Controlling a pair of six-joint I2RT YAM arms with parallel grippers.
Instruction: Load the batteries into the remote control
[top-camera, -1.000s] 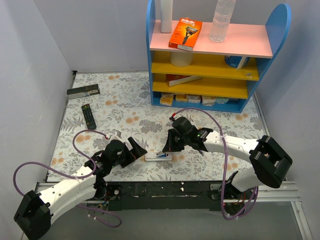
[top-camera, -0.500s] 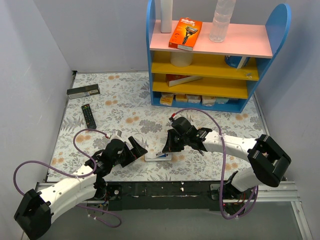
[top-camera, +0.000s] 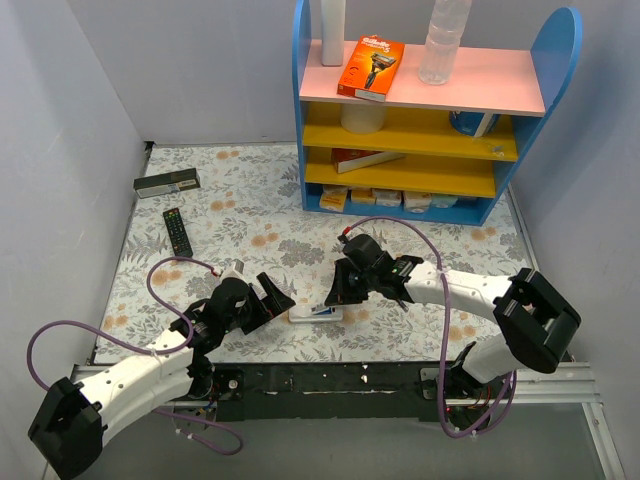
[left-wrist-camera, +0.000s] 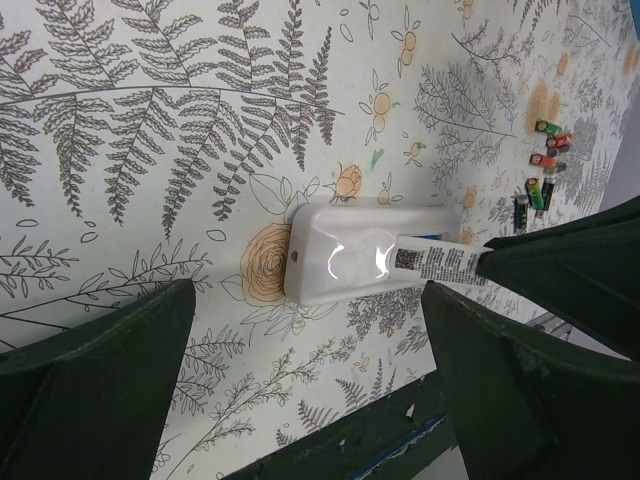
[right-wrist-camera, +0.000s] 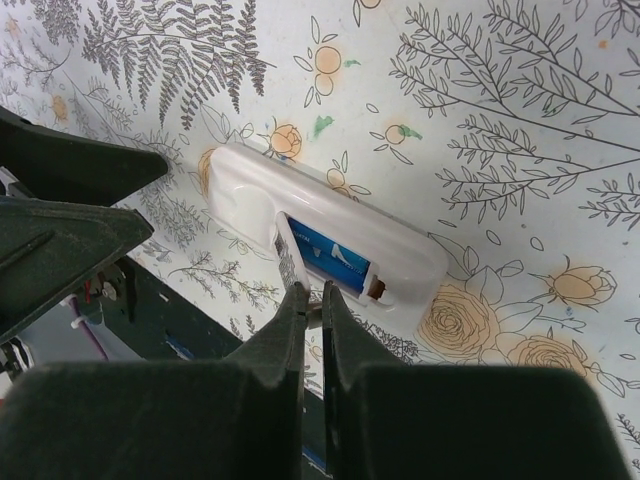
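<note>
I have my left gripper (top-camera: 274, 293) spread wide beside the white remote (left-wrist-camera: 340, 262), my right gripper (right-wrist-camera: 312, 296) pinched nearly together just above it.

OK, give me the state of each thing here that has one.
Remote control: face down, compartment open.
Back cover: tilted up, pinched at one end.
Right gripper: jaws shut on back cover.
Left gripper: jaws wide open, empty.
Batteries: several lying loose, blue in the compartment.
</note>
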